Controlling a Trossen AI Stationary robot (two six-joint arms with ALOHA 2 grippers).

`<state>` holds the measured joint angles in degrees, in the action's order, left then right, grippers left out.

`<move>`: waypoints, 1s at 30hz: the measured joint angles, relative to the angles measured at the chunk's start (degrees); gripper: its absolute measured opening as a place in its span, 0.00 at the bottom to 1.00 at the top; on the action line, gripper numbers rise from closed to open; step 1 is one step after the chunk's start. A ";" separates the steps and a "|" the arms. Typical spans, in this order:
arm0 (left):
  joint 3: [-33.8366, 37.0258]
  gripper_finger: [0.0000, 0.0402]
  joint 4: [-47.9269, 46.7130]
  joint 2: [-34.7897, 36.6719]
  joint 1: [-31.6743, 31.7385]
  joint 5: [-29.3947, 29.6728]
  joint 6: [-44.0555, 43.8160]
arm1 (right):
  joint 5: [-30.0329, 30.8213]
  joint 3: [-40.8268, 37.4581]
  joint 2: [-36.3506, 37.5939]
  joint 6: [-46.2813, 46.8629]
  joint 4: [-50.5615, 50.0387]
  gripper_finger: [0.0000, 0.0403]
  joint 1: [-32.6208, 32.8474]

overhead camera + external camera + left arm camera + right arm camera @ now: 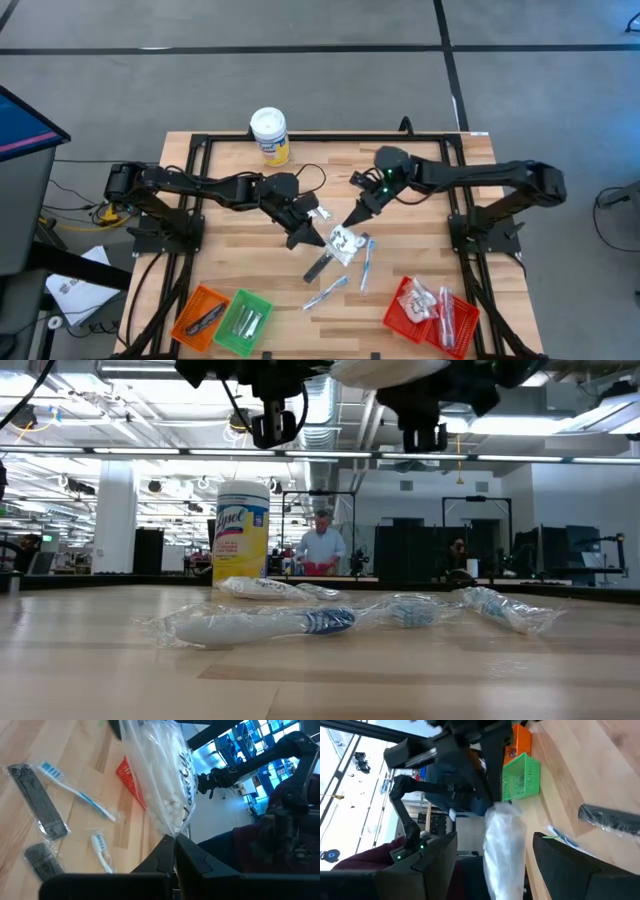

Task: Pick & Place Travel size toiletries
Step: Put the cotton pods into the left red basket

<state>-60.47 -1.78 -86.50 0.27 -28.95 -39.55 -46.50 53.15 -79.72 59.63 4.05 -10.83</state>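
Left gripper [303,237] closed on a clear bag of white items with black lettering [344,243], held off the table [420,260] near its centre; pinch visible only in the left wrist view, bag [165,780] emerging from shut fingers [165,857]. Right gripper [358,215] just beside, jaws standing wide, bag [504,850] between the two fingers [437,865] there; contact not determinable. Bag's long axis running away from the left fingers; exact heading from overhead hard to judge.

Overhead: orange basket [200,312] and green basket [243,320] at the near left, dark comb [318,267] and wrapped toothbrushes [327,292] below the bag, red basket [430,312] at the near right, contents too small to identify. Yellow canister [270,135] at the far edge.

Low view: wrapped toothbrushes [270,624] lying flat, long axes across the picture; gripper tips cut off at the top.
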 joint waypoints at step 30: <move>0.00 0.00 0.57 -0.02 1.79 0.52 0.74 | 0.24 0.02 -2.23 3.57 9.13 0.14 0.48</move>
<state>-60.47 -1.21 -86.52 2.07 -28.43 -38.81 -46.26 53.17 -81.95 63.21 13.19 -10.35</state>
